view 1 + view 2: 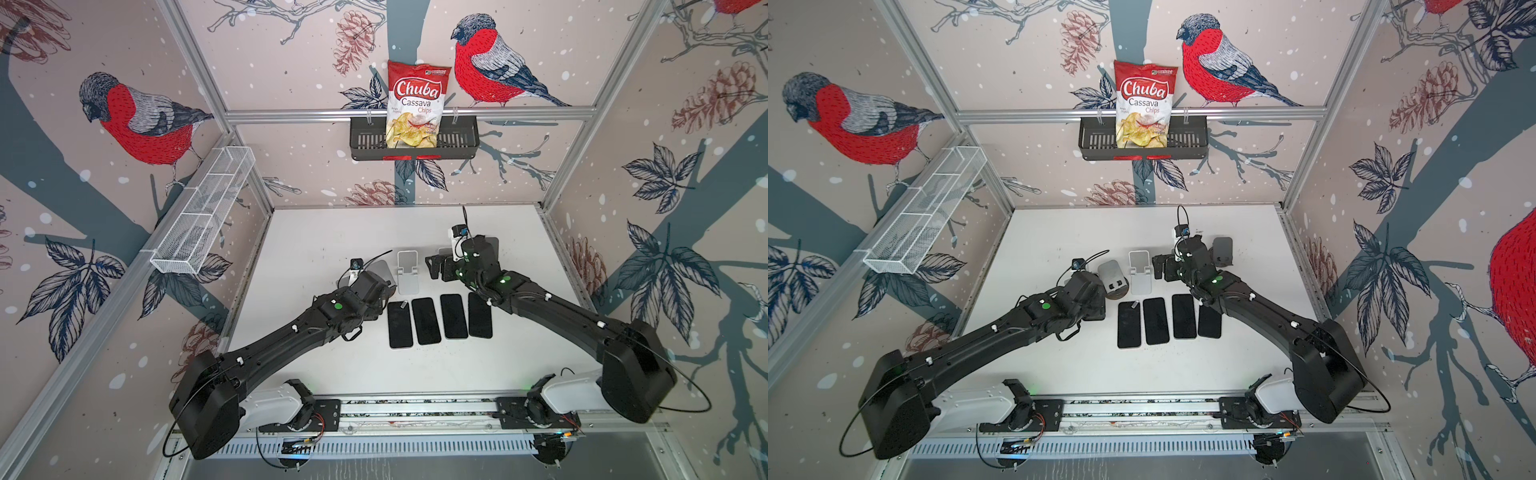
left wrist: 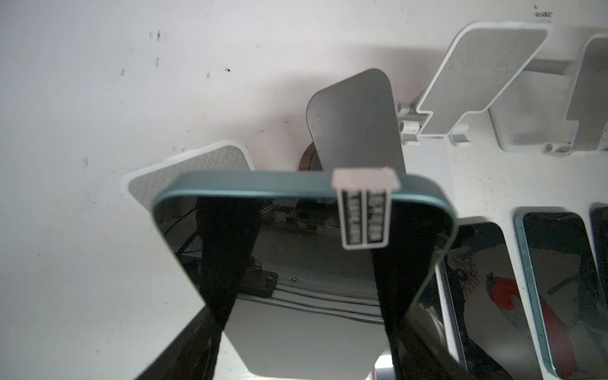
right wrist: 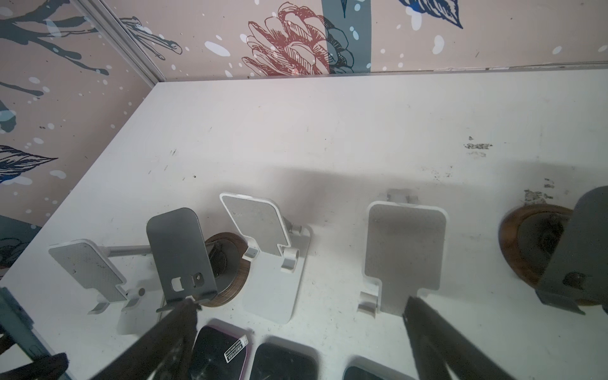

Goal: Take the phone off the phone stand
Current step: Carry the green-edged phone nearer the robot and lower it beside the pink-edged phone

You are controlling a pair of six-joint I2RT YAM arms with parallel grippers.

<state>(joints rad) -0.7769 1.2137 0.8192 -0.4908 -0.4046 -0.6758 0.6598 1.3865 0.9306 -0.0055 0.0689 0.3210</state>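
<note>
A: Bird-print walls around a white tabletop. So where is the phone?
B: Held above that tabletop, just in front of the white stand, apparently clear of its cradle. The left pincer pinches it so it cannot tip.
A: Why that spot?
B: Probably bound for that white stand.
A: And the right pincer?
B: Spread, empty, hovering over the other stands, out of the way.
</note>
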